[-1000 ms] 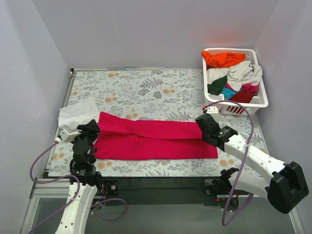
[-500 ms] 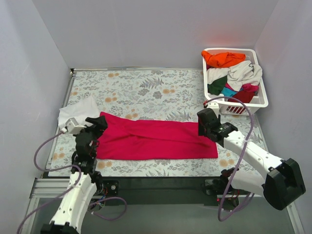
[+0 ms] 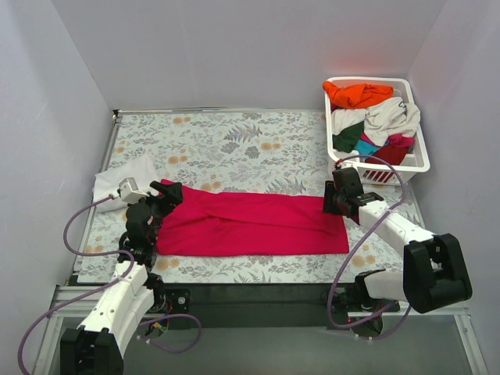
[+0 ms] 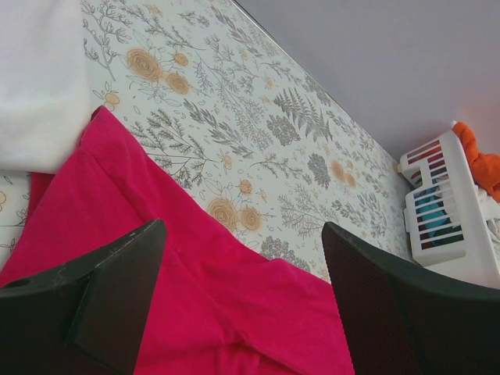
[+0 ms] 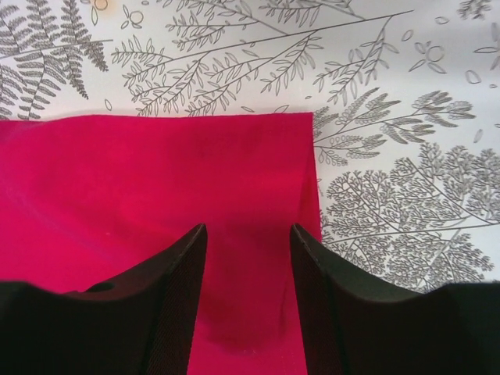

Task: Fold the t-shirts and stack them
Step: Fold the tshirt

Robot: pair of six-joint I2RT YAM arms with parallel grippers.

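Note:
The crimson-pink t-shirt (image 3: 250,223) lies flat on the floral table as a long folded band. It also shows in the left wrist view (image 4: 195,297) and the right wrist view (image 5: 156,187). My left gripper (image 3: 166,192) hovers over its left end, open and empty (image 4: 242,234). My right gripper (image 3: 334,200) is over its far right corner, open and empty (image 5: 248,234). A white t-shirt (image 3: 121,181) lies folded at the left edge, just left of the pink one (image 4: 35,78).
A white slotted basket (image 3: 418,160) at the back right holds several more shirts, orange (image 3: 358,94), off-white, green and teal. It shows at the right of the left wrist view (image 4: 449,211). Grey walls close in the table on three sides.
Both grippers have moved away from the near side toward the far edge of the pink shirt. The left one swung right; the right one moved back and right. The shirt lies unchanged.

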